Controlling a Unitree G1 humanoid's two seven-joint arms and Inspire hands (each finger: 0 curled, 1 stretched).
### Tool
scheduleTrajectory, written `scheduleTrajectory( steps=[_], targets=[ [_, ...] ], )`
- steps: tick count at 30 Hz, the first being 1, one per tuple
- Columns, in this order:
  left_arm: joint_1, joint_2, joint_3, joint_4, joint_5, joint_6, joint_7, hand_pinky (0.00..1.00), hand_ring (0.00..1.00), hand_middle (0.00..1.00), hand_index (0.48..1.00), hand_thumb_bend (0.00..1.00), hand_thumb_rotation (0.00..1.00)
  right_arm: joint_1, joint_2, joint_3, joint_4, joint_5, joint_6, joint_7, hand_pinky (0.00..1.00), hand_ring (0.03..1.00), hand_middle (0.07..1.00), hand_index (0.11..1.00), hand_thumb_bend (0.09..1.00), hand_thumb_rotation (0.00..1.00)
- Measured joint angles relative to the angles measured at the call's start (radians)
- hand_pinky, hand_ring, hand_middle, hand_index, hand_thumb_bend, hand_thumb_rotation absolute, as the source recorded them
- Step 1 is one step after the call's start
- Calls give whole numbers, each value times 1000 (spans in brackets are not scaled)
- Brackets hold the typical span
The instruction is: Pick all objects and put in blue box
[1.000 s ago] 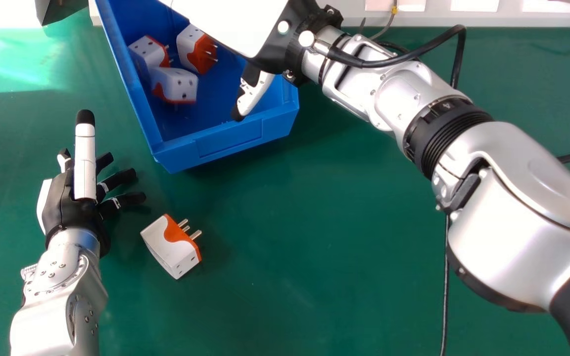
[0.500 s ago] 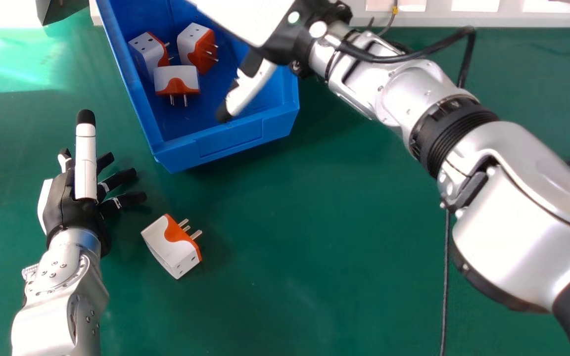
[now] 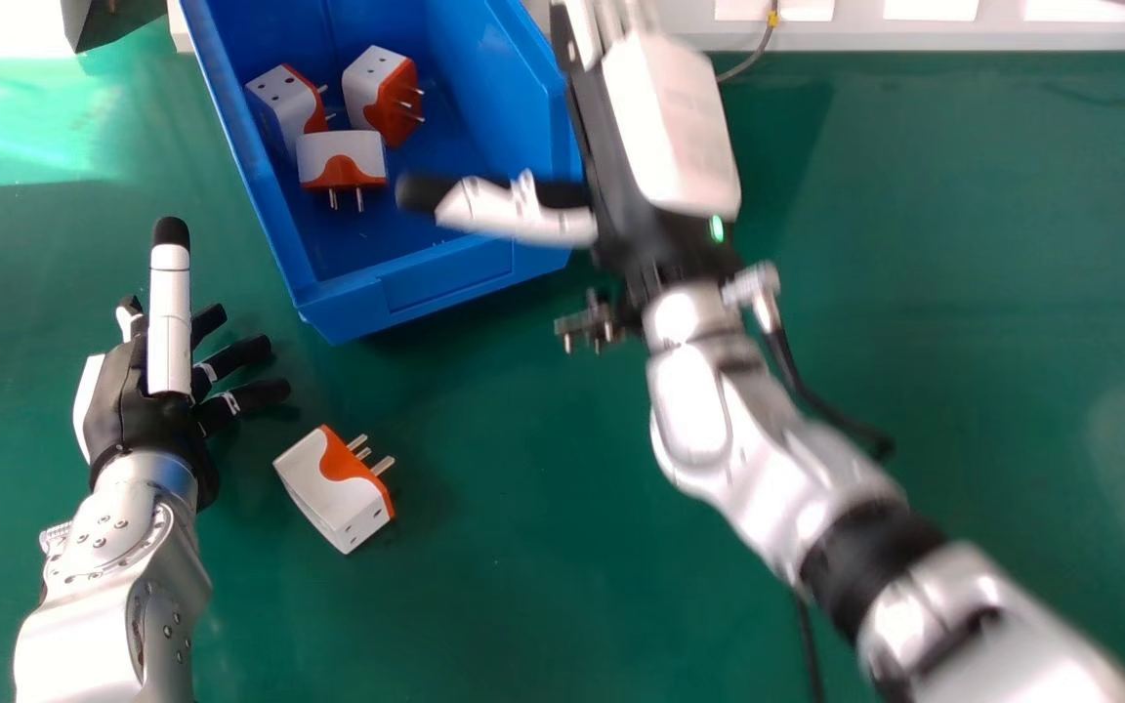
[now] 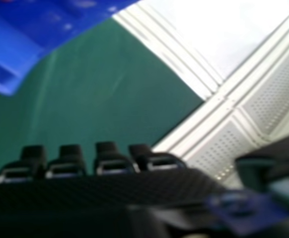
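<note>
R hand, fingers extended & holding nothing, is at the near R corner of the blue box; in head view its thumb crosses the rim, height above it unclear. Lower it there & you may catch the rim, shoving the box. Inside lie three plug adapters; one to go, the white-orange three-pin adapter, sits on the green table beside L hand, fingers spread, also empty. Come in too wide & you risk hitting those fingers, b/c clearance looks tight. Grip it off-centre & it may pivot, given its slanted pose. Black cable nr R wrist could poss. sweep it too.
</note>
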State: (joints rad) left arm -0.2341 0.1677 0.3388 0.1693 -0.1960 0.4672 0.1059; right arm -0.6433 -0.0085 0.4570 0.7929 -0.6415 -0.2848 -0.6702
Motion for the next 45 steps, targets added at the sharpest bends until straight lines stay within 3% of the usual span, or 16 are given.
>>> scheduleTrajectory(
  steps=[6,10,15,20,25,31,37,45],
  targets=[
    [-9,10,1,30,1,-8,-2,654,746,888,995,836,927,322,-30,67,-367,0,107,227,902,999,1000,1000,999,690],
    [-19,11,-1,52,2,-19,1,656,747,888,995,835,928,415,-27,131,-485,-25,191,376,899,997,1000,1000,1000,680],
    [-21,8,-2,53,1,-19,2,658,753,891,994,834,928,443,-39,188,-700,-90,445,709,927,999,1000,1000,1000,654],
    [-21,6,-1,53,1,-15,5,656,754,894,994,844,930,443,-39,238,-834,-175,612,901,952,1000,1000,1000,1000,592],
    [-24,6,-1,55,1,-14,11,654,747,890,994,850,931,443,-40,269,-851,-199,650,964,975,1000,1000,1000,1000,548],
    [-23,4,-2,35,1,9,14,653,750,891,994,845,932,443,-42,285,-851,-218,652,984,985,1000,1000,1000,1000,534],
    [-23,4,-2,34,1,11,12,650,753,892,995,839,934,443,-43,288,-821,-215,554,899,934,990,990,990,1000,486],
    [-12,0,-8,5,1,26,19,657,758,893,997,831,934,391,-40,312,-710,-263,516,851,874,963,972,966,971,409]
  ],
)
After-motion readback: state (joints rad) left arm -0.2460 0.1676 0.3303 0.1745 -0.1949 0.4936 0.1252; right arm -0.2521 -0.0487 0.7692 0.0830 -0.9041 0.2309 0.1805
